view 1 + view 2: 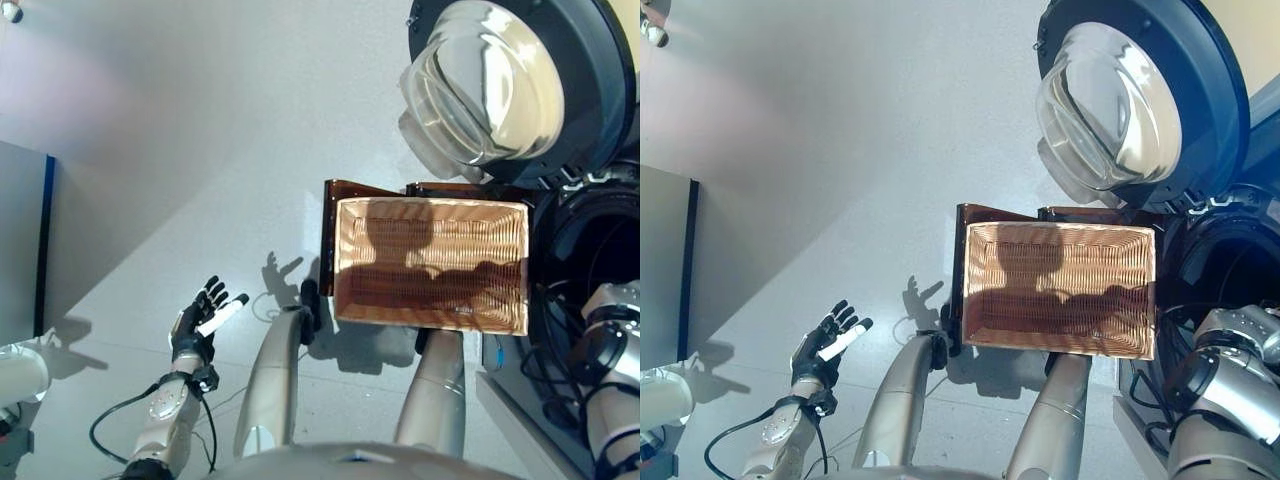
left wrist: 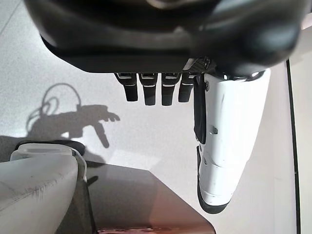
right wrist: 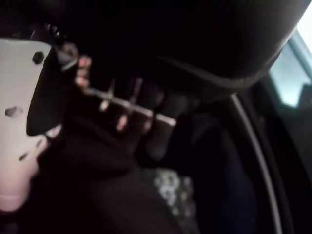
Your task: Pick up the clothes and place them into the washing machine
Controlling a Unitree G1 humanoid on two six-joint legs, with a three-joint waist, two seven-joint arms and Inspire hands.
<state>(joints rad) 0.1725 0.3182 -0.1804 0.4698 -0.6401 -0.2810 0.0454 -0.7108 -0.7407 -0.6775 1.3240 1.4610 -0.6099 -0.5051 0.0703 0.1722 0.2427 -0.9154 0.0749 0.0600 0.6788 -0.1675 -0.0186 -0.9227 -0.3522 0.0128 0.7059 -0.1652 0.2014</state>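
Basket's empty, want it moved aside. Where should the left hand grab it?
Probably the wicker basket by its left short rim, approached from the robot's left: no handles show, the top is open, and the washing machine crowds the right side.

The right robot hand point(image 3: 122, 122) shows only in its own wrist view, deep in the dark drum; its fingers point(image 3: 161, 131) fade into shadow, so whether they hold anything cannot be told. Below them lies a dim, speckled patch of cloth point(image 3: 173, 192), blurred and mostly lost in darkness. In the head views the right arm runs off the right edge and its hand is out of sight inside the washer point(image 1: 1215, 265). The washer door point(image 1: 520, 85) is cut by the top and right edges. A grey cabinet point(image 1: 22, 240) is cut off at the left. The basket point(image 1: 430, 262) hides the stand beneath it, except for a brown edge.
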